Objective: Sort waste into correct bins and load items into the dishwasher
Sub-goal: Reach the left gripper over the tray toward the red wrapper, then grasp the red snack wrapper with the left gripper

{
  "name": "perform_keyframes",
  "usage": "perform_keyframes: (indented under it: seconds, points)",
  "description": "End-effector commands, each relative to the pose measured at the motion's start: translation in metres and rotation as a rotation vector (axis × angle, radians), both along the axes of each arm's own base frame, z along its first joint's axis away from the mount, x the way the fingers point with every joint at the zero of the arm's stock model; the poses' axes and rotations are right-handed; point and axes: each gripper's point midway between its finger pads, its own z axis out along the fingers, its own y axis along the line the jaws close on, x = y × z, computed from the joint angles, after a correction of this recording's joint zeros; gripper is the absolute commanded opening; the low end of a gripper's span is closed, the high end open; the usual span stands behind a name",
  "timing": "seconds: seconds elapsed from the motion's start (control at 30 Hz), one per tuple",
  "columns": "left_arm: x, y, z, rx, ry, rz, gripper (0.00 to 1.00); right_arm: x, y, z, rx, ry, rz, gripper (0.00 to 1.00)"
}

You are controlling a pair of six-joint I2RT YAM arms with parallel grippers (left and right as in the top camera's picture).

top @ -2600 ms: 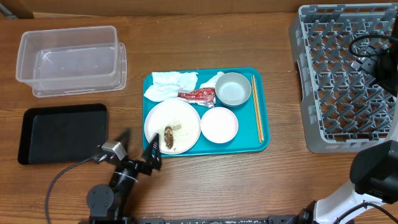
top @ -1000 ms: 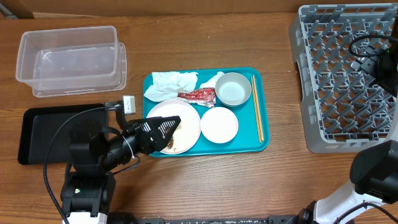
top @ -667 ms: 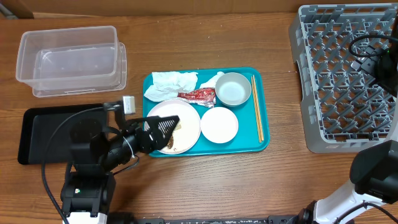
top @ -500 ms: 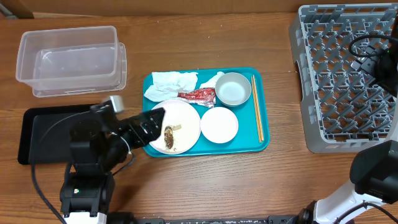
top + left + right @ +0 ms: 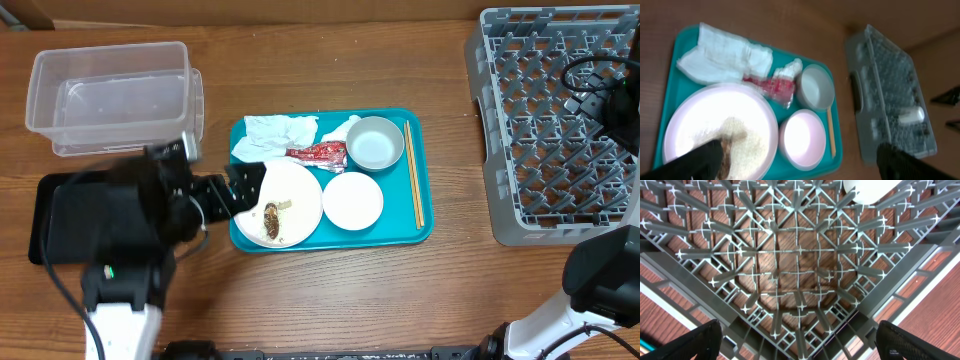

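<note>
On the teal tray (image 5: 425, 232) lie white napkins (image 5: 275, 135), a red wrapper (image 5: 318, 152), a grey-green bowl (image 5: 375, 143), a pinkish dish (image 5: 352, 200), chopsticks (image 5: 413, 175) and a white plate (image 5: 290, 200) with a brown scrap (image 5: 271, 220) and rice. My left gripper (image 5: 243, 185) is open and empty above the plate's left rim; its wrist view shows the plate (image 5: 700, 115), the scrap (image 5: 730, 145) and the wrapper (image 5: 772, 86). My right gripper (image 5: 800, 342) is open above the grey rack (image 5: 550, 120). A white cup (image 5: 870, 187) stands in the rack.
The clear tub (image 5: 110, 95) stands at the back left. The black tray (image 5: 60, 205) lies in front of it, partly under my left arm. The rack (image 5: 890, 90) also shows in the left wrist view, right of the teal tray (image 5: 670, 90).
My left arm has come up from the table's front edge and over the plate. It has then drawn back left, to the plate's left rim. The right arm has not moved.
</note>
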Motion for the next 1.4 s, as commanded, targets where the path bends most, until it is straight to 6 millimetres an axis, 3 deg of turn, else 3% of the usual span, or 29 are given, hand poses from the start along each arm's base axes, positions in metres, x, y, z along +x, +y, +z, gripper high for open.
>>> perform_keyframes:
  seconds: [0.0, 0.2, 0.4, 0.5, 0.67, 0.87, 1.13, 1.3, 1.37]
  points:
    - [0.021, -0.007, 0.022, 0.124, 0.001, -0.119, 1.0, -0.001, 0.0, 0.004, -0.006, -0.012, -0.003, 1.0]
    - [0.068, -0.021, 0.016, 0.224, 0.119, -0.167, 1.0, -0.001, 0.0, 0.004, -0.006, -0.012, -0.003, 1.0]
    - [0.095, -0.048, -0.019, 0.128, 0.172, -0.271, 1.0, -0.001, 0.0, 0.004, -0.006, -0.012, -0.003, 1.0]
    - [0.108, -0.055, -0.046, 0.182, 0.189, -0.305, 1.0, -0.001, 0.0, 0.004, -0.006, -0.012, -0.003, 1.0]
    - [0.123, -0.058, -0.098, 0.4, 0.24, -0.292, 1.0, -0.001, 0.0, 0.004, -0.006, -0.012, -0.003, 1.0]
    - [0.144, -0.06, -0.128, 0.749, 0.17, -0.258, 1.0, -0.001, 0.0, 0.004, -0.006, -0.012, -0.003, 1.0]
    - [0.15, -0.081, -0.15, 0.85, 0.13, -0.327, 1.0, -0.001, 0.0, 0.004, -0.005, -0.013, -0.003, 1.0]
    - [0.146, -0.084, -0.173, 0.834, 0.18, -0.364, 0.78, -0.001, 0.0, 0.004, -0.006, -0.013, -0.003, 1.0]
    - [0.142, -0.091, -0.187, 0.803, 0.21, -0.404, 0.77, -0.001, 0.0, 0.004, -0.006, -0.013, -0.003, 1.0]
